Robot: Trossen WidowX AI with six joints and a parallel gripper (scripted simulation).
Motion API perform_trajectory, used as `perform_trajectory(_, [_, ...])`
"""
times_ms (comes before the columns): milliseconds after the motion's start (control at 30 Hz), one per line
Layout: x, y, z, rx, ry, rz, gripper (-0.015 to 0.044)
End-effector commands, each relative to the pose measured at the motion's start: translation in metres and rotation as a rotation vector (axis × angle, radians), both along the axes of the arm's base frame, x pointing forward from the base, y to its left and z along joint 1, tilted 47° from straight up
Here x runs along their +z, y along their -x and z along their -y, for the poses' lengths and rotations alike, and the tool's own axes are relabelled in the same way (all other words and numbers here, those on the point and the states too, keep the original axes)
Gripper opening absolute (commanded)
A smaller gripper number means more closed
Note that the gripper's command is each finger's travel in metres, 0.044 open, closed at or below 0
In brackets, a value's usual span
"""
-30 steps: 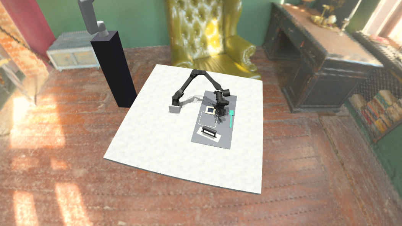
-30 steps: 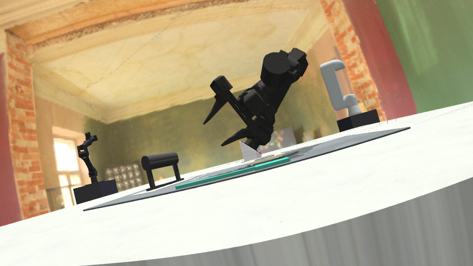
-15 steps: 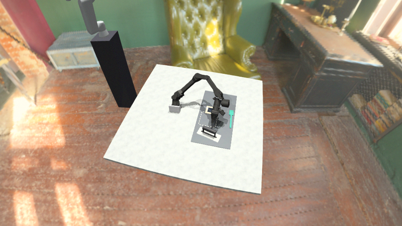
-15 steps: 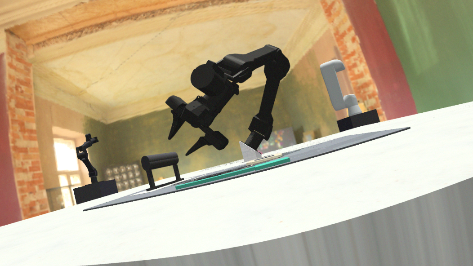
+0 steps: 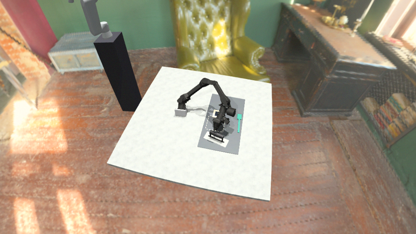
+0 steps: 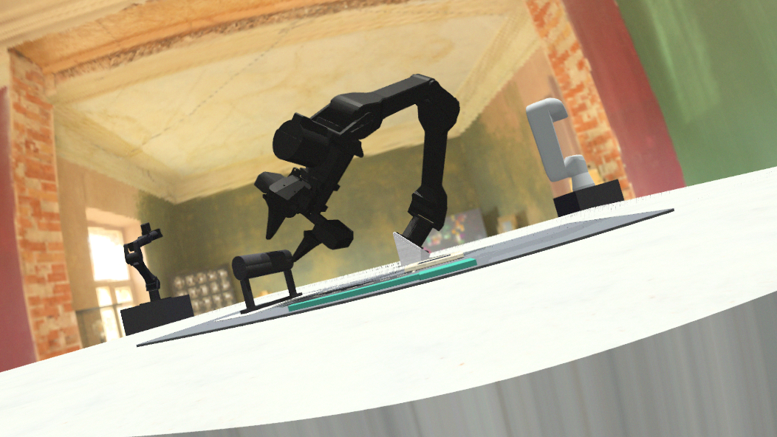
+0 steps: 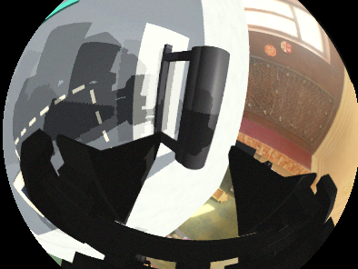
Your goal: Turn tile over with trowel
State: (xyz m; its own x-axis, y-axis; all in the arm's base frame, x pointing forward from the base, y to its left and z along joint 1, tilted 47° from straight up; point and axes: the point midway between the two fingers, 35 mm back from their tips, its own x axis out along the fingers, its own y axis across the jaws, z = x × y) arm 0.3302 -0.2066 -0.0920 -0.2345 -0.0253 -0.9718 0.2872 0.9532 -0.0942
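The trowel, with a black handle (image 5: pixel 216 134) (image 6: pixel 261 263) (image 7: pixel 206 109) and a flat white blade (image 5: pixel 225 143), lies on the grey mat (image 5: pixel 230 150) (image 6: pixel 570 230) (image 7: pixel 182 14). My gripper (image 6: pixel 281 250) (image 7: pixel 196 144) is open and empty, tilted above the mat, its fingertips close to one end of the handle. Whether a finger touches it is unclear. The cream tile (image 5: pixel 214 111) (image 6: pixel 434 261) lies marked side up, its dark mark partly hidden by the arm. The dashed outline (image 5: pixel 207 124) (image 7: pixel 44 110) lies between tile and trowel, partly covered by the arm.
A green spatula-like tool (image 5: pixel 239 117) (image 6: pixel 447 269) (image 7: pixel 62 8) lies along the mat's far side from the arm's base (image 5: pixel 180 112). The mat lies on a white table (image 5: pixel 162 139). Other arms stand on dark pedestals (image 5: pixel 119 72) (image 6: pixel 157 315) beyond the table.
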Motion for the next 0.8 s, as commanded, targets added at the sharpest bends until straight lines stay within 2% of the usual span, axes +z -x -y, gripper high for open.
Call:
perform_trajectory(0, [-0.003, 0.000, 0.000, -0.009, -0.006, 0.000, 0.0300])
perform_trajectory(767, [-0.040, 0.006, 0.002, -0.009, -0.006, 0.000, 0.0300])
